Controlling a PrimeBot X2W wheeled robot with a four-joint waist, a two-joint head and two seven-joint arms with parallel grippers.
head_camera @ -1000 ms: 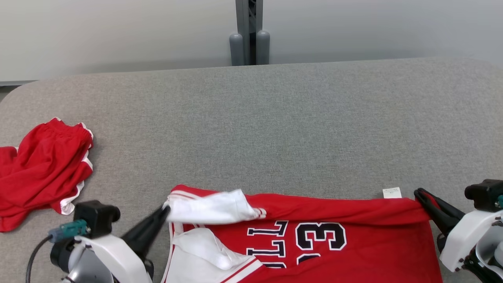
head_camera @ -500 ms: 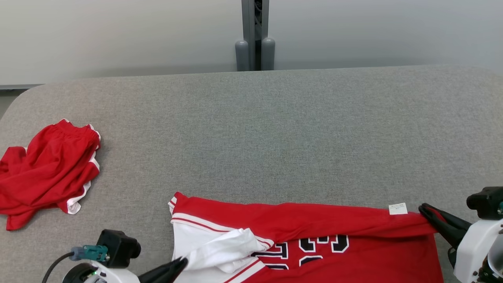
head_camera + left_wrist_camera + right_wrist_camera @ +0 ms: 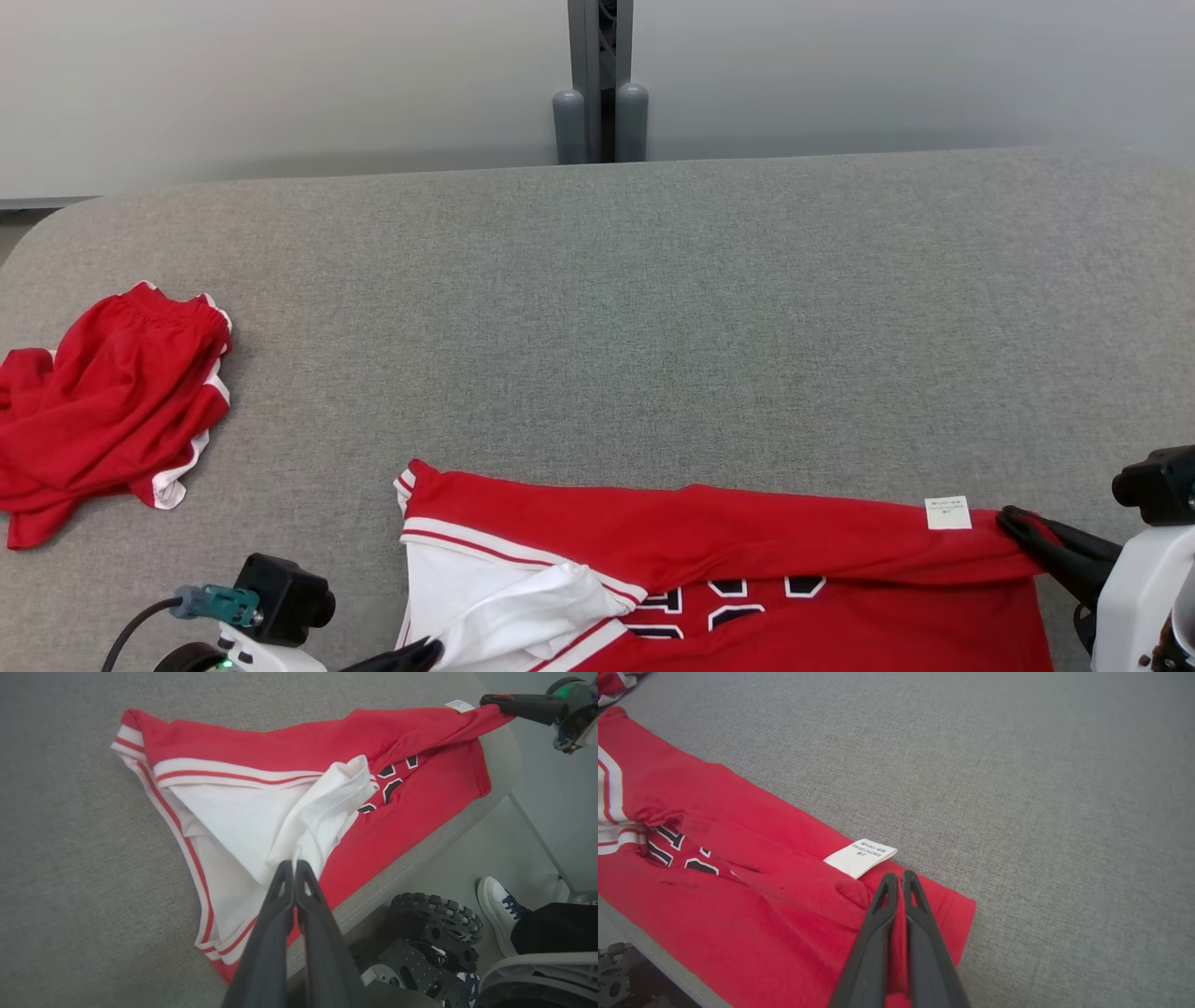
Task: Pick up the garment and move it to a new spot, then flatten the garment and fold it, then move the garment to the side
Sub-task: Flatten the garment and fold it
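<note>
Plainly, the garment [image 3: 747, 551], a red sports jersey, lies stretched along the near edge of the padded table [image 3: 653, 308]. Its long axis runs left to right, and its nearest part stops short of that edge. That axis is what the coming move turns on, since one gripper sits at each end of it. The left gripper [image 3: 293, 864] is pinched tight on a loose white panel [image 3: 322, 807] at the left end, near the striped trim. The right gripper [image 3: 896, 875] is clamped on the red corner at the right end, just beside the small white label [image 3: 948, 512]. From either gripper the body of the cloth lies inward, toward the middle of the near edge, so neither arm is the nearer one. My judgement is that any fold or carry needs both to travel together, or the cloth will skew. The fabric looks thin and limp. It is doubled along its far side into a soft ridge, with creases running toward the right-hand grip. Black numerals [image 3: 728, 588] outlined in white are half hidden under that ridge. The table covering is a coarse grey weave that should hold the cloth against sliding. Crumpled red shorts [image 3: 112, 392] with white trim rest near the left edge, well apart.
</note>
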